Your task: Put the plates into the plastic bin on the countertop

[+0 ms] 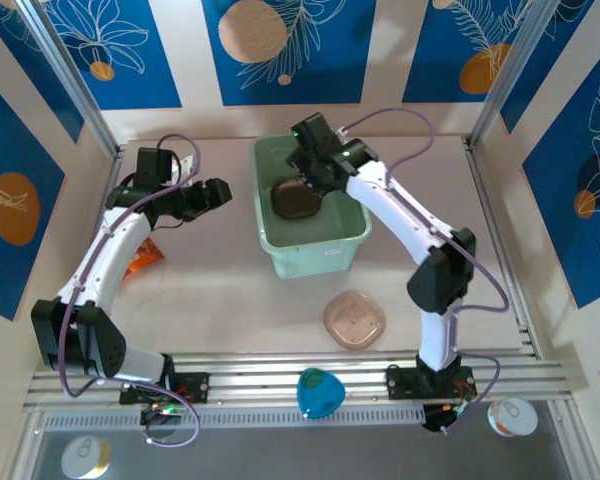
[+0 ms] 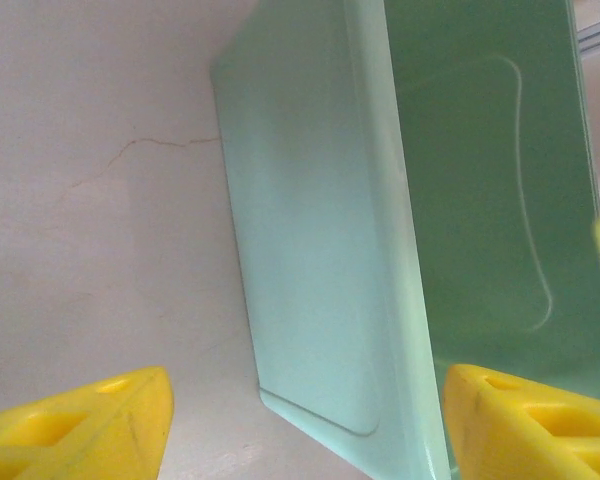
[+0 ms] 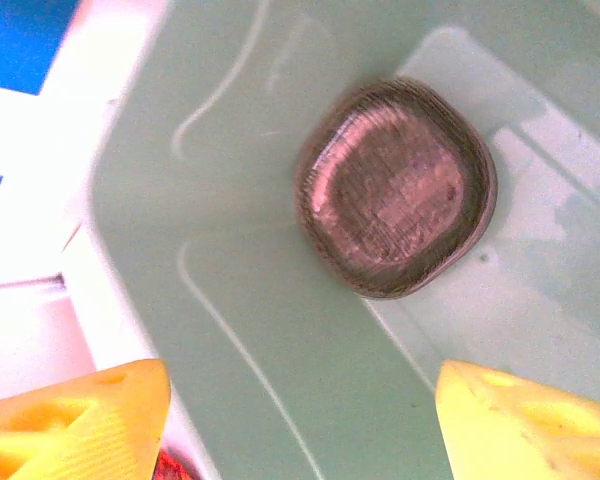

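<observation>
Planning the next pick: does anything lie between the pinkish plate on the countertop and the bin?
Nothing visible does: the pinkish plate sits on bare countertop, apart from the near wall of the mint-green bin, open surface between.

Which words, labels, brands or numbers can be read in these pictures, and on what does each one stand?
No text can be read anywhere.
Orange packet: print too small to read.
Left round container and right round container at the near edge: marks too blurred to read.
Bin, plate in it, plate on the table: no label seen.
</observation>
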You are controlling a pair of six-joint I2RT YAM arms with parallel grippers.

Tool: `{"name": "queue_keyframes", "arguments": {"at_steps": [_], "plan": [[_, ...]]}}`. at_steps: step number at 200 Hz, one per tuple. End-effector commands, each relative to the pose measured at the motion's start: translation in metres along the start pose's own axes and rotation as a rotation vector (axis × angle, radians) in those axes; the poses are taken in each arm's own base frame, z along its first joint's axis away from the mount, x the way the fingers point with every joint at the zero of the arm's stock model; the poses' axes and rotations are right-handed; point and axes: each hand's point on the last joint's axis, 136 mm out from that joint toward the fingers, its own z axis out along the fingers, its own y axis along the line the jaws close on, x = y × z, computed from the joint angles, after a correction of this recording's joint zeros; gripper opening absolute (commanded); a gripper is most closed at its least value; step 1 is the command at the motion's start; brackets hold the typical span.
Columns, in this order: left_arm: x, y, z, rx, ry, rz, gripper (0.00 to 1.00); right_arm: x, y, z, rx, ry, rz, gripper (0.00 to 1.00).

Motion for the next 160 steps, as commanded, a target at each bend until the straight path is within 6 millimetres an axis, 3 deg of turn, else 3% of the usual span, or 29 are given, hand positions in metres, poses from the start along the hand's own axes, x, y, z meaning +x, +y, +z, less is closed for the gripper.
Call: {"name": "queue_keyframes", "arguments": {"at_steps": [1, 24, 69, 118, 160], "plan": [[-0.001, -0.010, -0.012, 0.037, -0.031, 0.006, 0.71, -0.004, -0.007, -0.019, -0.028, 0.041, -0.247, 0.71], [0.001, -0.010, -0.011, 0.036, -0.032, 0.007, 0.71, -0.010, -0.016, -0.039, -0.064, 0.070, -0.341, 0.71], [0.008, -0.019, 0.003, 0.047, -0.013, 0.005, 0.71, -0.030, -0.053, -0.057, -0.110, 0.101, -0.400, 0.69], [0.009, -0.028, 0.012, 0.027, -0.010, 0.025, 0.71, -0.054, -0.119, -0.085, -0.068, 0.128, -0.388, 0.68], [0.014, -0.031, 0.026, 0.012, 0.007, 0.020, 0.71, -0.039, -0.181, -0.092, -0.004, 0.185, -0.353, 0.68]]}}
